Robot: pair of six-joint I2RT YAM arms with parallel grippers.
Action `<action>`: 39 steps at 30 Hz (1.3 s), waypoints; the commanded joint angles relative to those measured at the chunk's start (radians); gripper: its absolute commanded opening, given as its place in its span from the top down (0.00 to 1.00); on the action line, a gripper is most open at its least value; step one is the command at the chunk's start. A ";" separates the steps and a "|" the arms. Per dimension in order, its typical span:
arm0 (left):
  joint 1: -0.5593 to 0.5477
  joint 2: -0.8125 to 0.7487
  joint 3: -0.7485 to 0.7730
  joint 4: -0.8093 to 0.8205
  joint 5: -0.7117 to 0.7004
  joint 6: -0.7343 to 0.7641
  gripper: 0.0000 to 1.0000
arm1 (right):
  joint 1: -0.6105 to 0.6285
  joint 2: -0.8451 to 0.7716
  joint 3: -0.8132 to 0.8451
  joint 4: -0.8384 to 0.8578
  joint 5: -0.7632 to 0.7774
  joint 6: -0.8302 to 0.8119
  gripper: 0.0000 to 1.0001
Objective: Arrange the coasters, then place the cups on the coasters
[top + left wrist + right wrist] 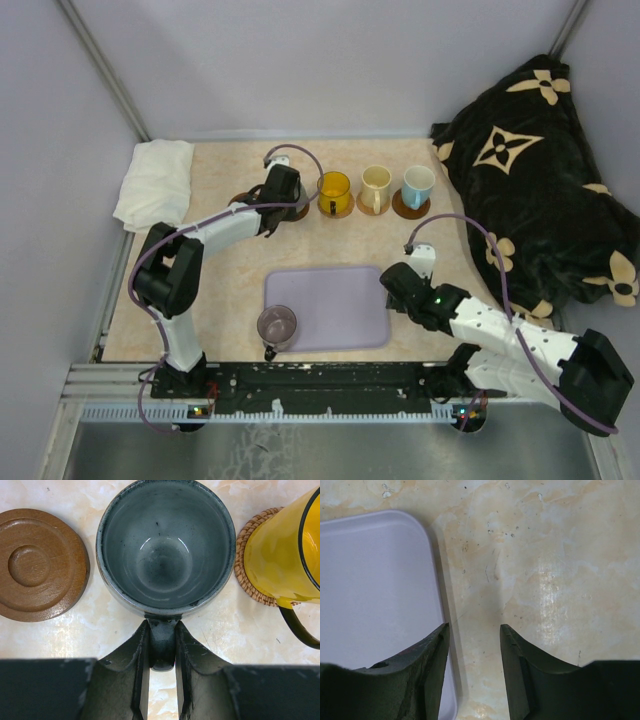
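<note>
1. The grey-green cup (165, 545) is pinched by its handle (162, 655) in the left gripper (162, 627). The jaws are drawn nearly together on that thin loop, a hold that keeps the fingers out of the bowl and the cup upright, mouth up.
2. It stands in the far row, between a bare wooden coaster (37, 565) on one side and the yellow cup (285, 545) on its woven coaster (248, 555) on the other. Judging by that gap, this is the slot meant for it.
3. Whether a coaster lies under it cannot be told from the wrist view, because the cup's body covers the spot. From above, a brown rim (300, 212) peeps out beside the wrist and is probably that coaster. Whether the cup rests or hangs just clear is also unclear.
4. Further along, the cream cup (376, 188) and the white-and-blue cup (417, 186) each stand on a coaster.
5. The right gripper (472, 640) holds nothing. Its jaws are about half apart, low over the table (545, 555) just beside the lavender tray (370, 590) — parked clear of the left arm's work, I judge.
6. The mauve cup (277, 325) sits at the tray's near left corner, not yet on a coaster; the bare wooden one looks meant for it.
7. The wrist frame cuts off the yellow cup, and from above the left arm hides most of the grey-green cup.
</note>
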 commanded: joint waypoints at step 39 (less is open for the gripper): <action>0.001 -0.093 0.008 0.019 -0.049 -0.018 0.49 | 0.011 0.019 0.002 0.040 0.013 0.016 0.57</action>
